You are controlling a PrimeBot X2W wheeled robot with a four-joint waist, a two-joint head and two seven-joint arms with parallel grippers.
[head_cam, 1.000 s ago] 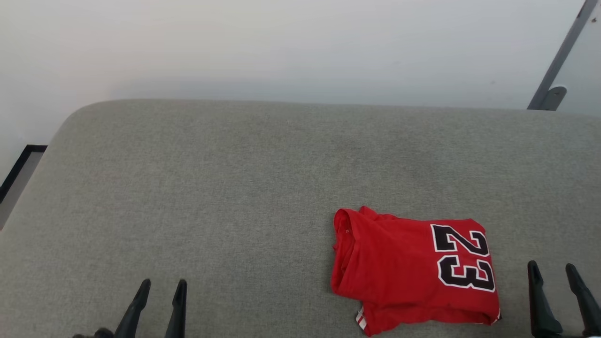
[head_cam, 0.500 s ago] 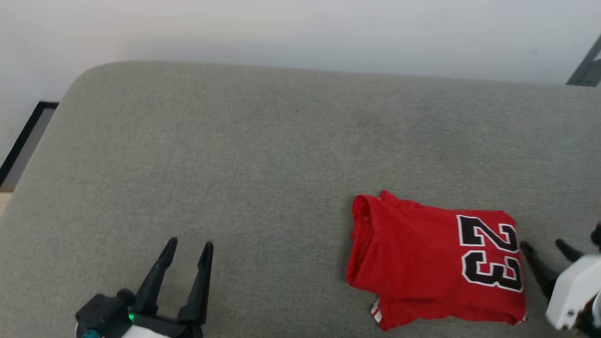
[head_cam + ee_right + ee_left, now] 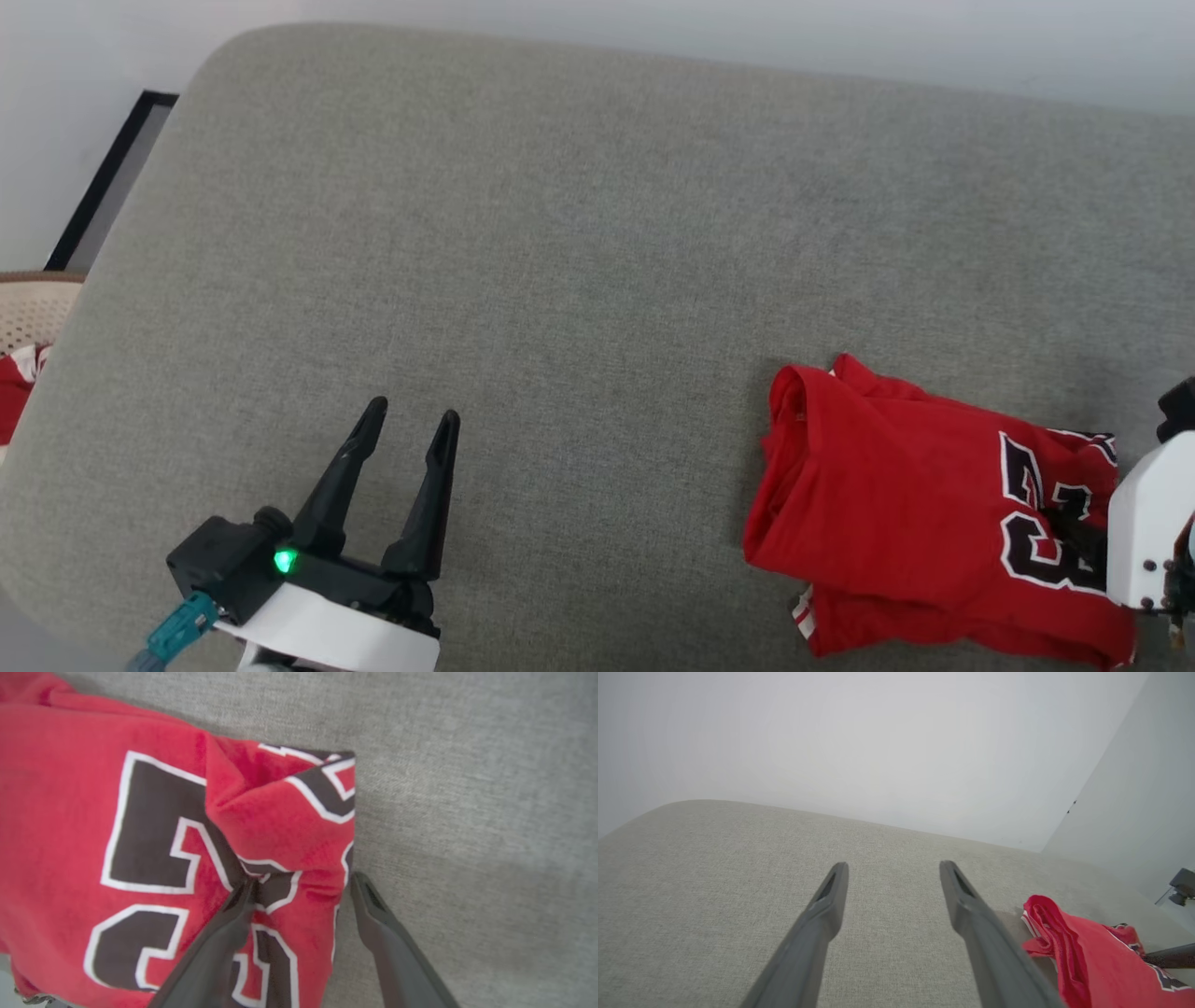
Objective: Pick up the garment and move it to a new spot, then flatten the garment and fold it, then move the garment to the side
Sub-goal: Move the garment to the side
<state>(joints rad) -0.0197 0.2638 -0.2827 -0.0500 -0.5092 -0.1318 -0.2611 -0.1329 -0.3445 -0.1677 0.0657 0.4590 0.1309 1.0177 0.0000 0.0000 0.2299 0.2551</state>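
The garment (image 3: pixel 887 523) is a red jersey with a black, white-outlined "23", lying folded on the grey cushion (image 3: pixel 597 233) at the right. My right gripper (image 3: pixel 302 884) is open and straddles the garment's (image 3: pixel 140 812) right edge. One finger presses on the number and the other rests on the bare cushion, with a bunched fold of fabric just ahead of them. Its white housing (image 3: pixel 1148 523) covers part of the number. My left gripper (image 3: pixel 411 413) stands open above bare cushion, well left of the garment (image 3: pixel 1092 961), with nothing between its fingers (image 3: pixel 831 896).
The cushion's rounded far-left corner (image 3: pixel 233 47) meets a pale wall. A woven basket (image 3: pixel 28 308) holding red-and-white cloth (image 3: pixel 14 392) sits off the left edge, beside a black floor strip (image 3: pixel 112 177). The other arm's dark finger (image 3: pixel 1171 955) shows past the garment.
The head camera has tilted down and shifted. My right gripper has moved left onto the garment's right edge and bunched the fabric. My left gripper has come further forward over the cushion.
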